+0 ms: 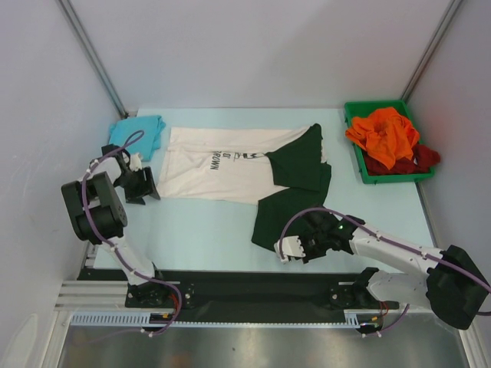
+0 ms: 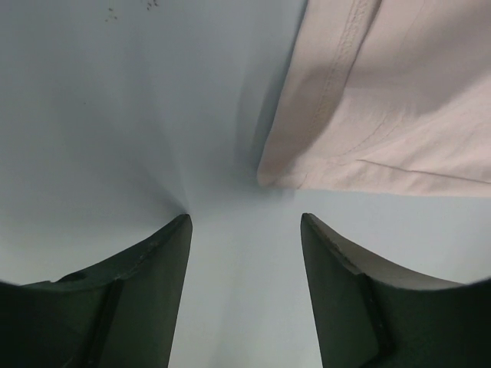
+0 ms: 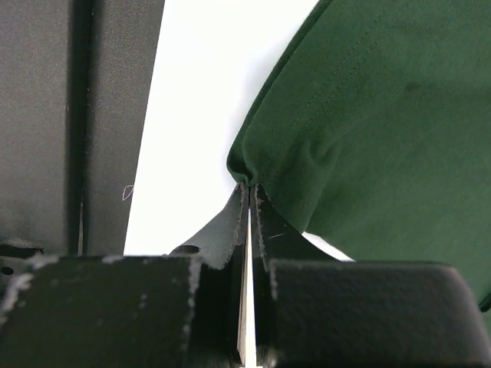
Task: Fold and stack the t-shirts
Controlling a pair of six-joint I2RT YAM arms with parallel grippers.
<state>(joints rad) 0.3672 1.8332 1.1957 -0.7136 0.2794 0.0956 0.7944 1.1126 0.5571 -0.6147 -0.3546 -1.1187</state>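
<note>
Early stage — the cream t-shirt (image 1: 222, 165) lies at table (image 1: 199, 230) ctr, partly folded. Right end effector (image 3: 249, 188) is clamped on its green sleeve hem; left end effector (image 2: 245, 222), jaws apart, holds nothing, beside the hem corner. Teal t-shirt (image 1: 138, 134) lies far left — orange t-shirt (image 1: 383, 132) & dark red t-shirt (image 1: 424, 159) wait in the bin (image 1: 359, 170).

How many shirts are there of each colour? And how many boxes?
Cream cloth t-shirt with dark green sleeves, on the table: 1
Teal cloth shirt, on the table: 1
Orange cloth shirt, in the bin: 1
Dark red cloth shirt, in the bin: 1
Green plastic bin: 1
Total: 4 shirts and 1 bin, 5 things.
</note>
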